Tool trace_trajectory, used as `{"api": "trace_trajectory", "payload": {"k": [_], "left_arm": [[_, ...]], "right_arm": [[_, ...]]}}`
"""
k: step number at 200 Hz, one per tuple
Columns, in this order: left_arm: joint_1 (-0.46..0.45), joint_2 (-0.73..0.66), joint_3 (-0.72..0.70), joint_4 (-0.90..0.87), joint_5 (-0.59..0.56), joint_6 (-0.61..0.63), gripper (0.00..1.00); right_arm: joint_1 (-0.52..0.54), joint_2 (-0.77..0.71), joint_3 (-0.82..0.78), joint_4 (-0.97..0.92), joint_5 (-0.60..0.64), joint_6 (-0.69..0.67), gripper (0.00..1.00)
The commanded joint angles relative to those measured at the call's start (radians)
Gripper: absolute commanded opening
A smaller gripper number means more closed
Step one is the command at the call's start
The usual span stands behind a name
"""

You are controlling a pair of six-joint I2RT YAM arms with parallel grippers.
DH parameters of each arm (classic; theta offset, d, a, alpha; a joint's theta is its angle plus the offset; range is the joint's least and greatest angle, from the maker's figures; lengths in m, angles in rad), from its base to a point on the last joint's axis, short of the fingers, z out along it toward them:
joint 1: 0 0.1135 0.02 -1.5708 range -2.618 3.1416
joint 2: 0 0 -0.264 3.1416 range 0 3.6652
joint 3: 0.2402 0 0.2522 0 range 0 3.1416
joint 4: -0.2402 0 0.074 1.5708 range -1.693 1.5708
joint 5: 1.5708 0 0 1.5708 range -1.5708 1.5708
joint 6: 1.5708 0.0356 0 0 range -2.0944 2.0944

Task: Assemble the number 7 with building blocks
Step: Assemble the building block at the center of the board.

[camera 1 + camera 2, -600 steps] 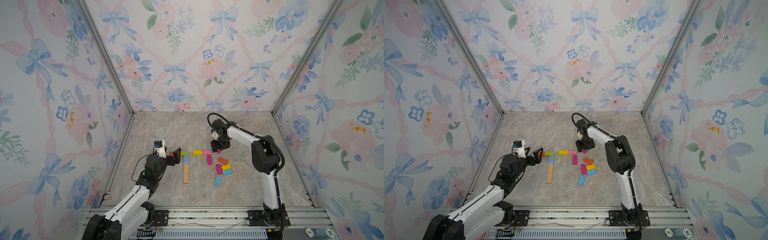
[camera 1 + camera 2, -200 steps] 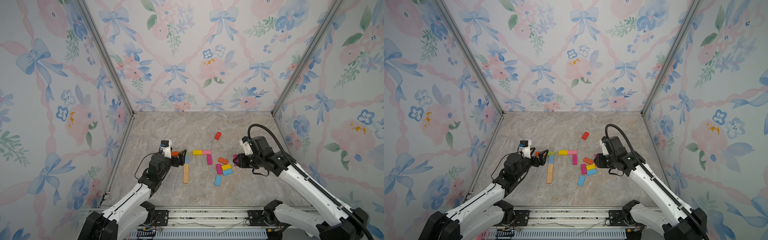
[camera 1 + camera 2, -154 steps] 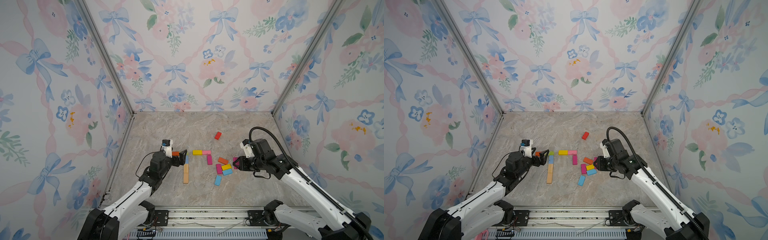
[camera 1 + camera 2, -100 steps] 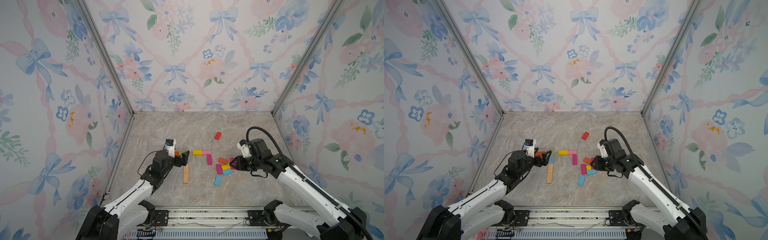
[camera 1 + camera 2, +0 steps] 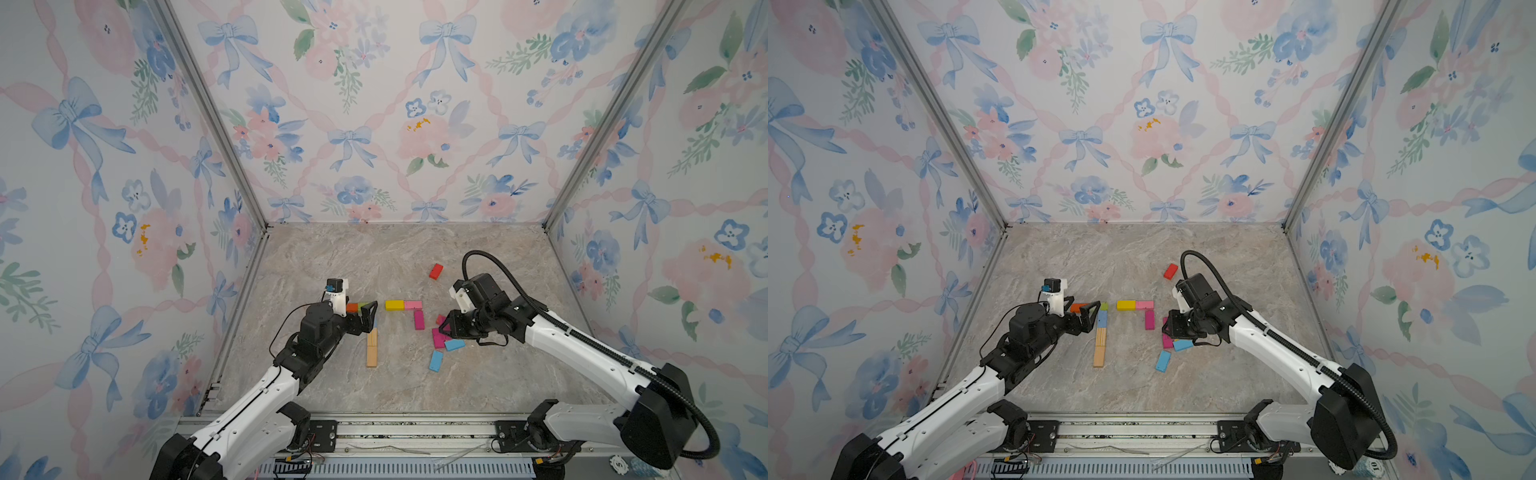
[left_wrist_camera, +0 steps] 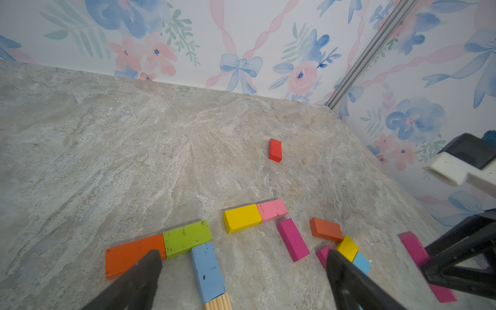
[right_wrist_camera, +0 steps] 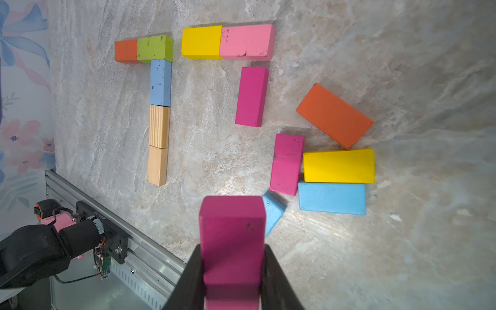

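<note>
The right claw is clamped on a held magenta block, one finger on each long side. It hangs just over the loose heap, right of the middle of the table. I think the block is clear of the surface. The left claw has its jaws wide apart and holds nothing. It hovers well above the left figure, with one finger over the orange block.

That left figure looks finished to me. The orange block and a green block make the top bar. From the green end a blue block and two plain wood blocks run toward the near edge as the stem, each touching the next.

To the right of it a second figure is only begun. A yellow block and a pink block touch and form a bar. One magenta stem block lies under the pink end, with a small gap and a little tilted.

My guess is that the held block will continue this stem, so at least that placing is left, and perhaps one more piece after it.

The loose heap holds orange, magenta, yellow and two blue pieces, close together. A red block lies alone, farther back.
</note>
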Motion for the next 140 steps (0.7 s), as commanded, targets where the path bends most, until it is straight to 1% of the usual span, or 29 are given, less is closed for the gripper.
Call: {"api": "trace_trajectory", "payload": {"k": [1,34,51,74,107,123,140], "left_arm": [[0.003,0.030,0.047,-0.057,-0.024,-0.036,0.98],[0.030,0.112,0.093,-0.099,0.046,-0.116,0.98],[0.034,0.125,0.104,-0.123,0.075,-0.127,0.98],[0.035,0.090,0.093,-0.143,0.078,-0.114,0.98],[0.057,0.023,0.038,-0.105,0.095,-0.105,0.98],[0.069,0.010,0.019,-0.101,0.104,-0.102,0.98],[0.077,0.008,0.006,-0.100,0.113,-0.100,0.98]], "right_arm": [[0.060,0.064,0.062,0.017,0.068,0.074,0.25],[0.150,0.175,0.093,0.058,0.128,0.155,0.25],[0.187,0.228,0.101,0.086,0.164,0.205,0.25],[0.223,0.297,0.109,0.109,0.219,0.253,0.25],[0.246,0.401,0.145,0.046,0.319,0.292,0.25],[0.245,0.414,0.140,0.046,0.330,0.310,0.25],[0.238,0.434,0.150,0.048,0.324,0.298,0.25]]}}
